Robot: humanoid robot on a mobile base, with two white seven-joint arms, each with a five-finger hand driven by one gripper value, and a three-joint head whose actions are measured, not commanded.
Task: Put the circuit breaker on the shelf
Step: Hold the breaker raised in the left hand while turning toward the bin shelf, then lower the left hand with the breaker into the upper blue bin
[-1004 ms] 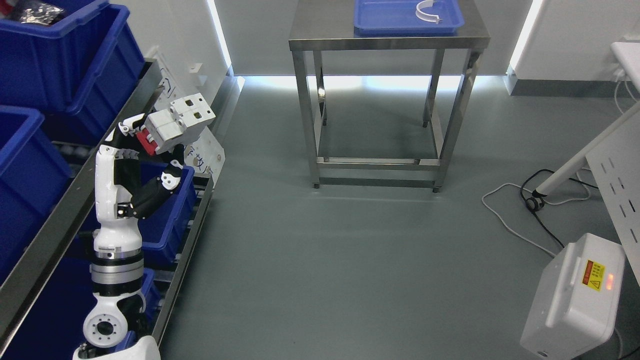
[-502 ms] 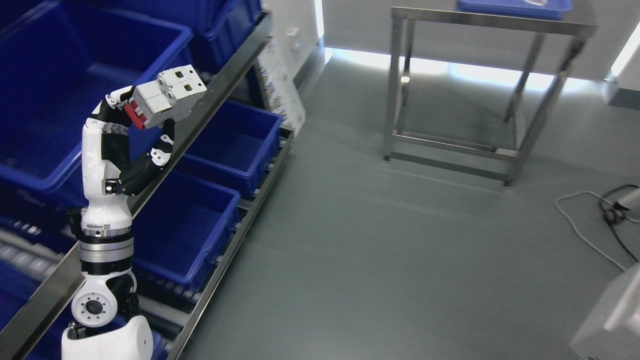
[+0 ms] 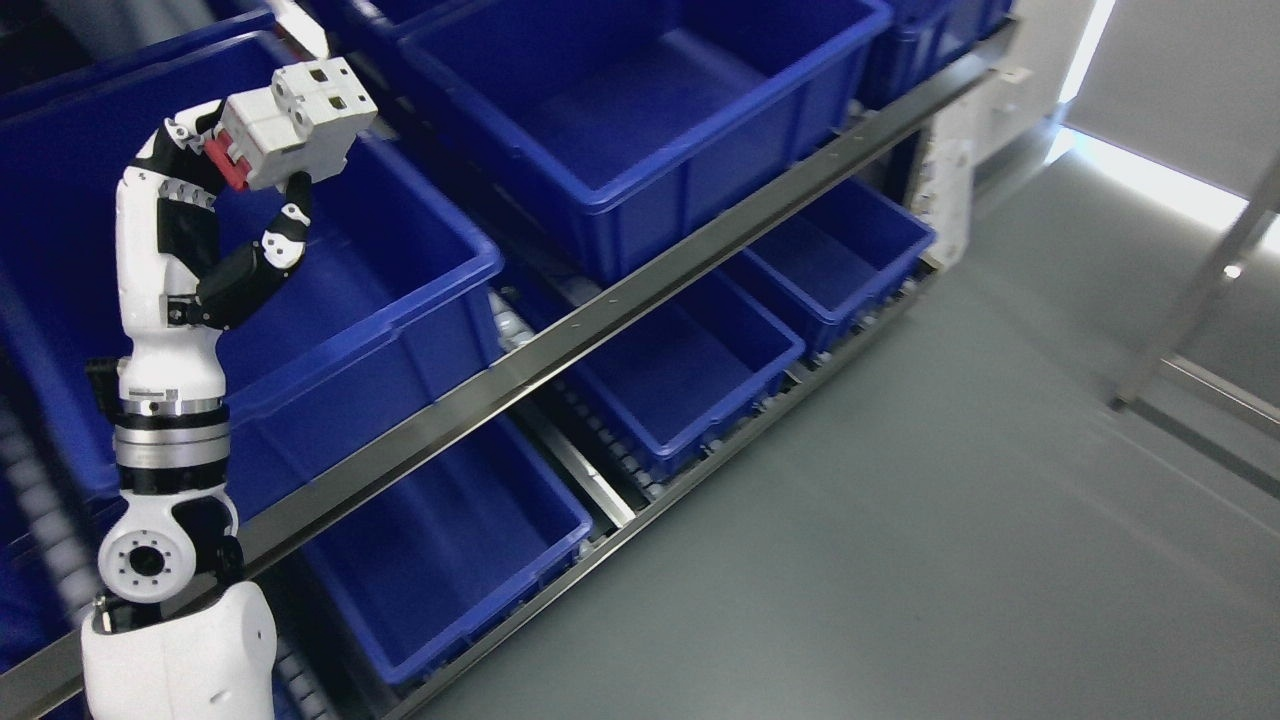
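Rising upright, the left robot hand [image 3: 225, 200] grips the circuit breaker [image 3: 295, 120] above a blue bin [image 3: 400, 300].

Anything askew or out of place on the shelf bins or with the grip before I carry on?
Nothing stands out. The left hand grips the circuit breaker above a blue bin; the bins sit in rows on the shelf and look empty.

Left arm [image 3: 165, 420] rising near-vertical from the lower left, white forearm upright above a silver wrist ring. Left hand [image 3: 215, 200] raised at the top, bent toward the right, fingers [image 3: 285, 225] curled around a held part, thumb apparently underneath, though partly hidden. Black joints showing between white shells.
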